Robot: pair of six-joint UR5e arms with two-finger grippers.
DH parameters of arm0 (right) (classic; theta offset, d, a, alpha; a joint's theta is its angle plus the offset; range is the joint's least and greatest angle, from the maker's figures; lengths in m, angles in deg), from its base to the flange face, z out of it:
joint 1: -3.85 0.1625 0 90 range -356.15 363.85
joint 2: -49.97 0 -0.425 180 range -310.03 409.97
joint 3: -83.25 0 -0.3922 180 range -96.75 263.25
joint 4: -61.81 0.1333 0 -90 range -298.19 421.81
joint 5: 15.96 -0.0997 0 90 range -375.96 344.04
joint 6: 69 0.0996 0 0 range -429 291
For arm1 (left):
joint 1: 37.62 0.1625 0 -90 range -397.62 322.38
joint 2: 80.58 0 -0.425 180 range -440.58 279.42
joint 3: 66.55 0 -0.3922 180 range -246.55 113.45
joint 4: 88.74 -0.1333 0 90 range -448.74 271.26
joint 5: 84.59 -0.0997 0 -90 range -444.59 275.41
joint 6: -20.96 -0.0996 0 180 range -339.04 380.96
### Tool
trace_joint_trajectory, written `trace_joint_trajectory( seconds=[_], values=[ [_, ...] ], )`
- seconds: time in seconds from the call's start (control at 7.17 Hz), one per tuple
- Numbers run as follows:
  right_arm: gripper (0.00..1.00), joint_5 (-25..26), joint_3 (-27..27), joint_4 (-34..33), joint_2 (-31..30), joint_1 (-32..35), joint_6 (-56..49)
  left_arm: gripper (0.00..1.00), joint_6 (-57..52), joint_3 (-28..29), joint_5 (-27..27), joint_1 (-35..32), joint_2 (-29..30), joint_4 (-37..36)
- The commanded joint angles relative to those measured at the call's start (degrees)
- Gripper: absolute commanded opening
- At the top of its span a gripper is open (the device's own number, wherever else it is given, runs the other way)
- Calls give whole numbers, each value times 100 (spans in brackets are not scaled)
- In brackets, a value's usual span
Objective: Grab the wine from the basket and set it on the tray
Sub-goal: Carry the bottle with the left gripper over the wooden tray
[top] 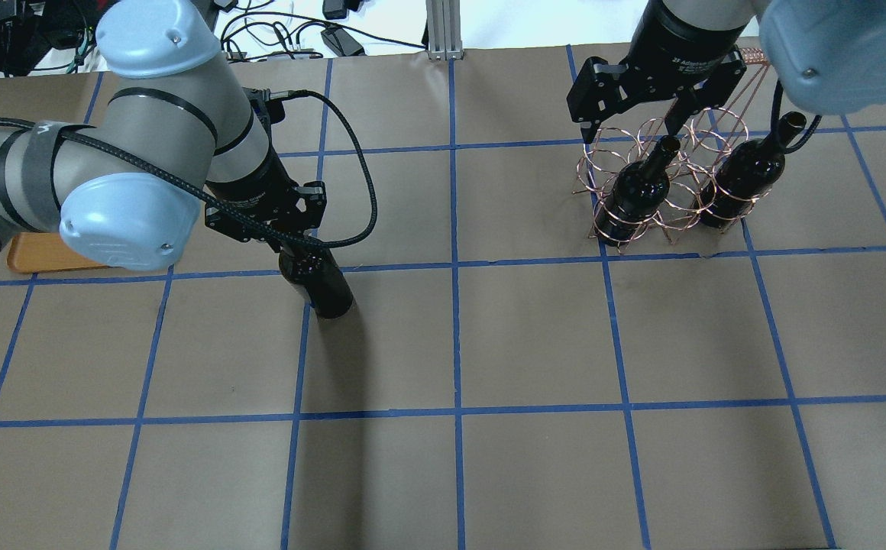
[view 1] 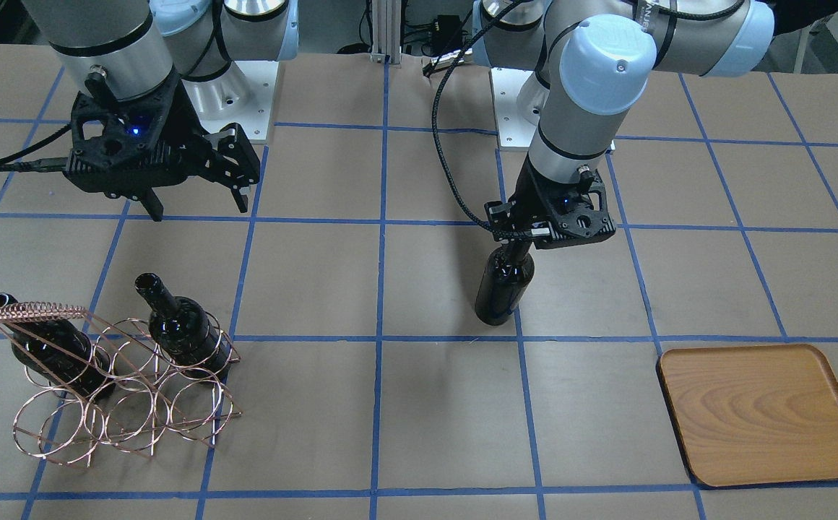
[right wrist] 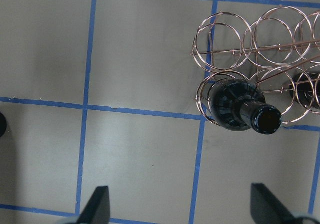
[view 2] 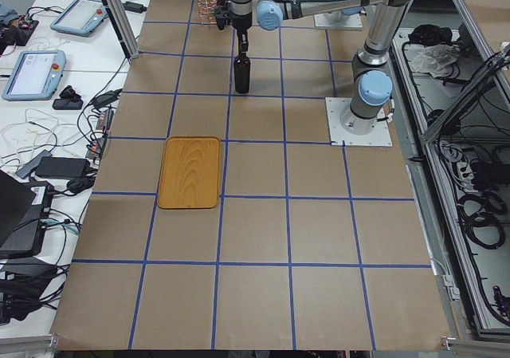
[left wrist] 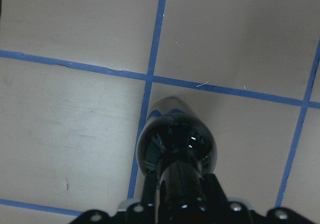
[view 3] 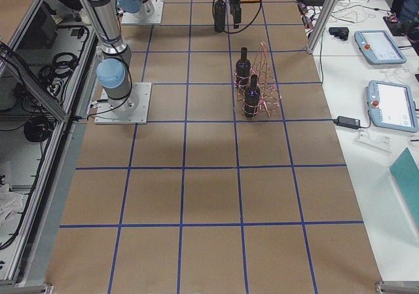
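My left gripper (view 1: 516, 242) is shut on the neck of a black wine bottle (view 1: 504, 283) and holds it upright at mid-table; whether its base touches the table I cannot tell. It also shows in the overhead view (top: 319, 281) and the left wrist view (left wrist: 176, 149). The wooden tray (view 1: 762, 412) lies empty to the side, partly hidden by the left arm in the overhead view (top: 34, 258). The copper wire basket (view 1: 36, 312) holds two more bottles (view 1: 180, 326) (view 1: 50, 348). My right gripper (view 1: 199, 204) is open and empty, raised beside the basket (right wrist: 240, 50).
The table is brown paper with a blue tape grid (view 1: 383, 339). The two arm bases (view 1: 245, 79) stand at the robot's edge. Tablets and cables (view 2: 36, 71) lie on the benches beyond the table's sides.
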Motion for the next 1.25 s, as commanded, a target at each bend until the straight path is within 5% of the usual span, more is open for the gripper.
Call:
trace_joint_trajectory(
  seconds=[0.0,0.14,0.42,0.84,0.98,1.12],
  values=[
    [100,1,-10,101,-11,-121,5,12,7,-2,-15,0,-51,2],
    [100,-17,-10,127,-11,-121,5,0,-54,41,-33,0,-95,-7],
    [100,-8,-36,181,-29,-130,5,0,-464,339,-671,297,-245,19],
    [100,62,-63,250,-152,-121,5,0,-2183,945,-517,1419,-324,492],
    [100,54,-63,190,-152,-121,5,0,-3269,1008,232,2094,-324,555],
    [100,62,-63,241,-152,-121,5,0,-3976,1009,318,2866,-289,581]
  ],
)
